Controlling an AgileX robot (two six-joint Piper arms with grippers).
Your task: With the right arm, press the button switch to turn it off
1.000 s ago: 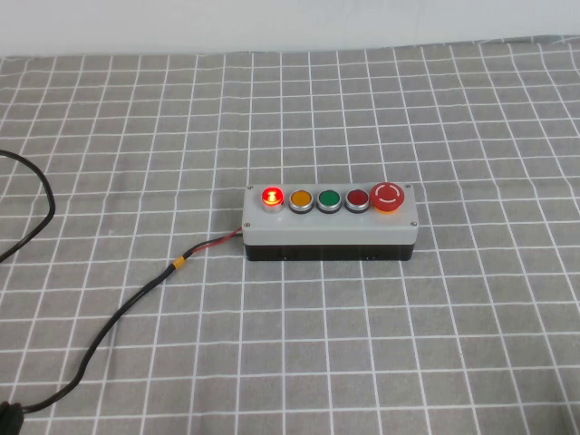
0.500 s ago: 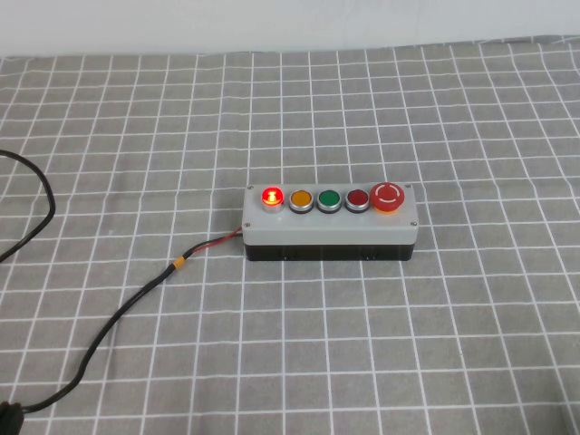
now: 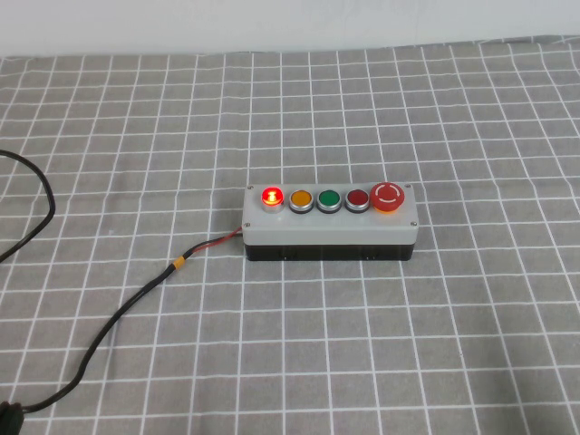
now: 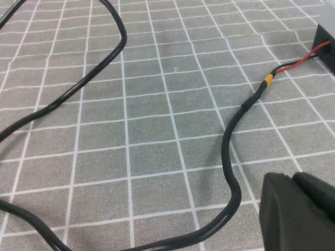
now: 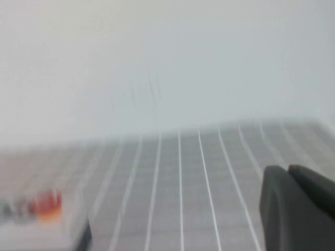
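The grey five-button box (image 3: 331, 227) stands in the middle of the table. The button switch (image 3: 270, 197), at the box's left end, glows bright red. Beside it come an orange button (image 3: 300, 198), a green one (image 3: 328, 198), a darker red one (image 3: 357, 198) and the large red mushroom stop button (image 3: 387, 196). Of my arms, only the left gripper's tip shows in the high view. My right gripper (image 5: 289, 172) is shut and empty, well away from the box (image 5: 36, 230), which shows blurred with a red button (image 5: 46, 203). My left gripper (image 4: 294, 180) is shut and empty, low over the cloth near the cable.
A grey cloth with a white grid (image 3: 408, 344) covers the table. A black cable (image 3: 118, 313) with red wires (image 3: 217, 243) runs from the box's left end to the front left; it loops in the left wrist view (image 4: 230, 157). A white wall stands at the back.
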